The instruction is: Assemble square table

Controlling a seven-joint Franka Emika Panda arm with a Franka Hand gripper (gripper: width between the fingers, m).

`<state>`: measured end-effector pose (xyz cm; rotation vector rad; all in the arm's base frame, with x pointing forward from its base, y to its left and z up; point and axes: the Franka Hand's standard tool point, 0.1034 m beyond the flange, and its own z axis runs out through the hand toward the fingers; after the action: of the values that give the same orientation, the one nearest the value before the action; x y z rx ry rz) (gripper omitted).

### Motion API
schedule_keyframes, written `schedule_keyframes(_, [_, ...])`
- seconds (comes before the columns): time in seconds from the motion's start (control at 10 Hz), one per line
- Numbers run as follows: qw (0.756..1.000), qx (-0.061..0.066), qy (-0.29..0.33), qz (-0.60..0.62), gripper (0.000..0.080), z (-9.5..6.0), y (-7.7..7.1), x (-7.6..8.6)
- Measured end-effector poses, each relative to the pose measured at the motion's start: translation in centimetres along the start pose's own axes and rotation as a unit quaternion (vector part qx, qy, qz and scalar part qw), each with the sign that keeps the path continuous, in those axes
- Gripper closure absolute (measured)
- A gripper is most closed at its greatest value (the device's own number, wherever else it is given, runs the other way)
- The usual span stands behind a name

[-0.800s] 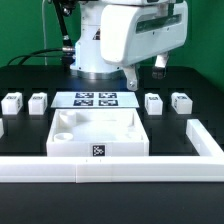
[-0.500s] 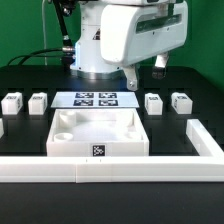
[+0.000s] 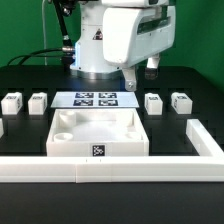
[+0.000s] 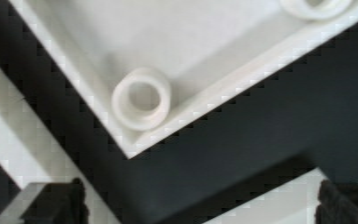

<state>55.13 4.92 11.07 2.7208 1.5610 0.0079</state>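
A black surface [image 3: 28, 78] is carrying everything, a green wall [image 3: 205, 40] standing behind. The tabletop [image 3: 70, 148] is lying rim-up mid-surface, just behind the border wall [image 3: 110, 170], with round sockets [image 4: 140, 98] showing in its corners. Two legs [image 3: 38, 100] are lying either side of the marker board [image 3: 97, 100]. The gripper [image 3: 141, 72] is hovering to the right of the tabletop, fingers wide apart, gripping nothing.
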Motion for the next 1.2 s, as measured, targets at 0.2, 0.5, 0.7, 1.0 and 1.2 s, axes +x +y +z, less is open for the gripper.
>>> schedule_keyframes(0.2, [0.997,0.009,-0.006,-0.076,0.0150,0.8,-0.5,-1.6])
schedule_keyframes(0.5, [0.995,0.015,-0.013,-0.099,0.0150,1.4,-0.8,-1.9])
schedule_keyframes(0.7, [0.995,0.016,-0.013,-0.099,0.0150,1.5,-0.9,-2.0])
schedule_keyframes(1.0, [0.975,0.003,-0.001,-0.222,0.0150,3.3,-2.2,-4.2])
schedule_keyframes(1.2, [0.973,0.009,-0.003,-0.231,0.0150,4.2,-2.3,-4.6])
